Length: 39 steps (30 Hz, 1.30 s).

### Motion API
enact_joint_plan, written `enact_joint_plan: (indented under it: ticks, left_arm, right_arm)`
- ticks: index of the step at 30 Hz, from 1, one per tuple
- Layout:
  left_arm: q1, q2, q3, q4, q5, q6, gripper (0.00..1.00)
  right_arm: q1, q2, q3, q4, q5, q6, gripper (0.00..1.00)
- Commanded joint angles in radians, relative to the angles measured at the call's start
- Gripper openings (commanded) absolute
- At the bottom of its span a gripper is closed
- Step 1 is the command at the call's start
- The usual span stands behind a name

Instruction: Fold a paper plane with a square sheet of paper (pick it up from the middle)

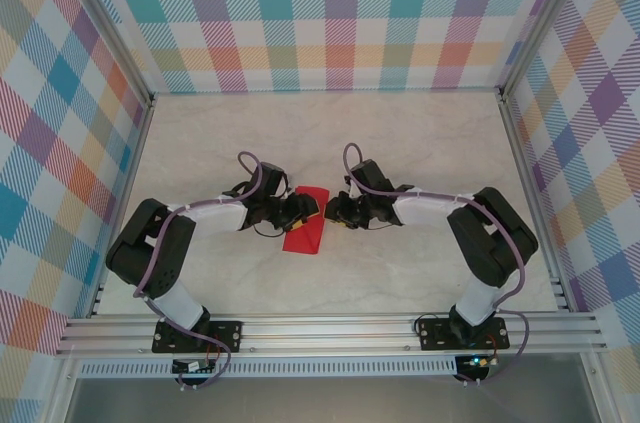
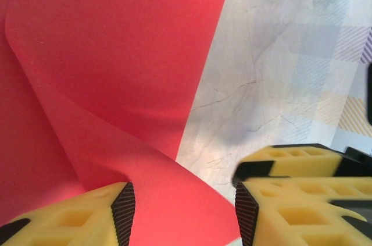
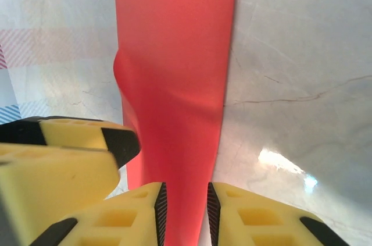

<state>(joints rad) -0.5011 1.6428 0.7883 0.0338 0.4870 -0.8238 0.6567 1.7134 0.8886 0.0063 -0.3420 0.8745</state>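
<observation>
Red paper (image 1: 303,233), one folded piece, lies on the pale marbled surface (image 1: 400,143) in the overhead view, midway between your two arms and lying roughly front to back. The left pincer (image 1: 297,209) sits over its left edge. The right pincer (image 1: 335,211) sits just beside its right edge, facing the other one. From up here you cannot read how either set of jaws stands. Plaid walls (image 1: 340,13) close the surface in on three sides.

At the left wrist, the paper (image 2: 116,54) takes up the left and middle of the view, with one flap curling over a flatter layer below. Your left pincer (image 2: 181,214) shows its two yellow fingers with ribbed black pads, and the jaws stand well apart. The flap runs down through the gap, and nothing is clamped. A third yellow finger (image 2: 290,157) shows just above the one on the right. Bare surface (image 2: 279,54) shows to the right.

At the right wrist, the paper (image 3: 174,54) is one long strip running up from the fingers, with a soft bulge on its left edge. Your right pincer (image 3: 183,211) has its two pads only a narrow gap apart, and red fills that gap. You cannot tell whether they press on the strip or merely straddle it. One more yellow finger (image 3: 75,147) sits at the left, beside the strip.
</observation>
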Motion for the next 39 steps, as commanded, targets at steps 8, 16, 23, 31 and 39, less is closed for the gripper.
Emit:
enact_joint_plan:
  ticks: [8, 16, 23, 31, 39]
  left_arm:
    - [0.008, -0.001, 0.001, 0.009, -0.022, -0.004, 0.44]
    - [0.007, -0.006, 0.001, 0.002, -0.028, -0.002, 0.41]
    - [0.007, -0.008, 0.003, 0.000, -0.031, 0.001, 0.40]
    - [0.010, -0.012, 0.005, -0.004, -0.031, 0.001, 0.40]
    - [0.010, -0.053, -0.012, -0.015, -0.010, 0.029, 0.40]
  right_arm:
    - [-0.005, -0.003, -0.018, 0.075, -0.067, -0.041, 0.32]
    - [-0.005, 0.026, -0.010, 0.076, -0.110, -0.040, 0.24]
    - [-0.003, 0.031, -0.007, 0.052, -0.102, -0.041, 0.26]
    - [-0.003, 0.042, 0.008, 0.050, -0.112, -0.047, 0.08]
    - [-0.005, 0.104, 0.065, 0.012, -0.093, -0.106, 0.05]
